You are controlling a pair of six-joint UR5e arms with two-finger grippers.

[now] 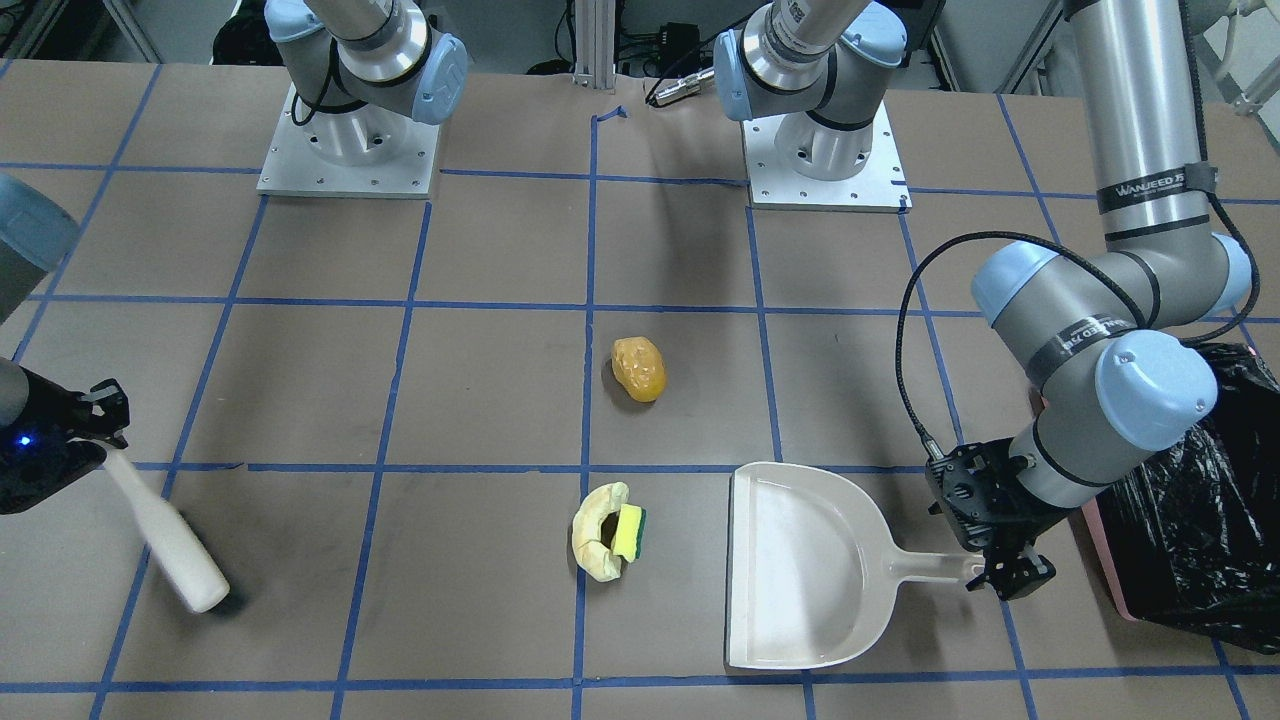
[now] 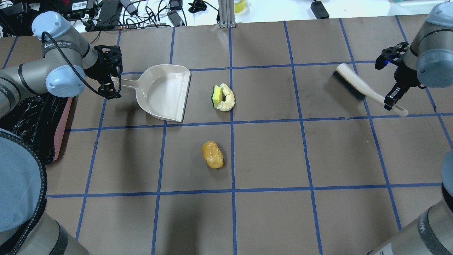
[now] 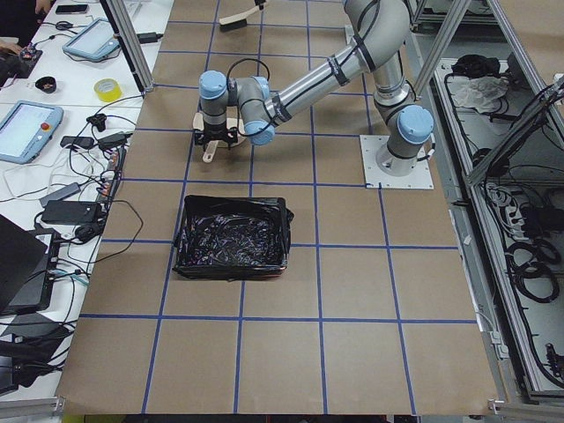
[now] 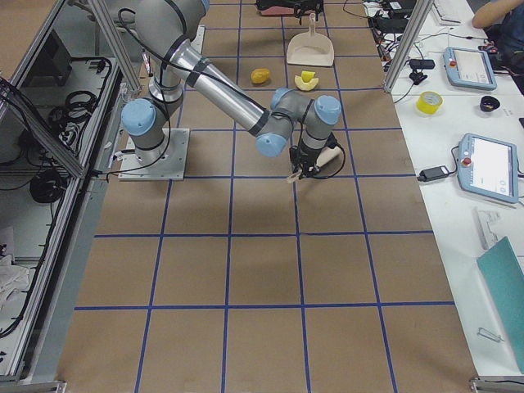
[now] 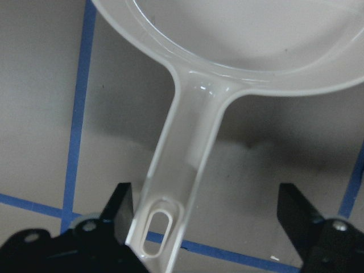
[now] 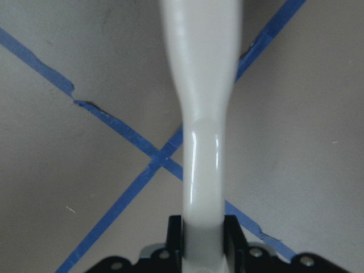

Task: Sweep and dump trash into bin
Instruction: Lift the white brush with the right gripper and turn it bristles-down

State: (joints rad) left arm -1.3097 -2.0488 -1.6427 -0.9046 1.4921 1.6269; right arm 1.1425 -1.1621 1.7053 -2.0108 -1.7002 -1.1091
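— Dustpan handle [image 5: 182,159] fills the left wrist view, right under the lens. Is it gripped?

— No. The left gripper [image 2: 115,84] straddles the handle's end with its fingers [image 5: 119,207] spread wide. One is just beside the handle's edge and the other stands well clear. The beige dustpan [image 1: 800,560] lies flat on the table [image 1: 400,400].

— And the bin?

— The pink bin [image 2: 63,120], lined with a crinkled black bag [image 2: 32,117], sits near the dustpan, beyond its handle end.

— The brush?

— It is well apart from the dustpan, far out past its open mouth. The right gripper [image 6: 202,230] is clamped on the handle of the brush [image 2: 357,85], which hangs tilted.

— Trash?

— The cream crescent [image 2: 227,99] lies just off the dustpan's mouth. The orange-yellow lump [image 2: 212,154] lies farther from the mouth, toward the robot. The yellow sponge [image 2: 216,95] sits tucked into the crescent's curve, touching it, green face toward the dustpan.
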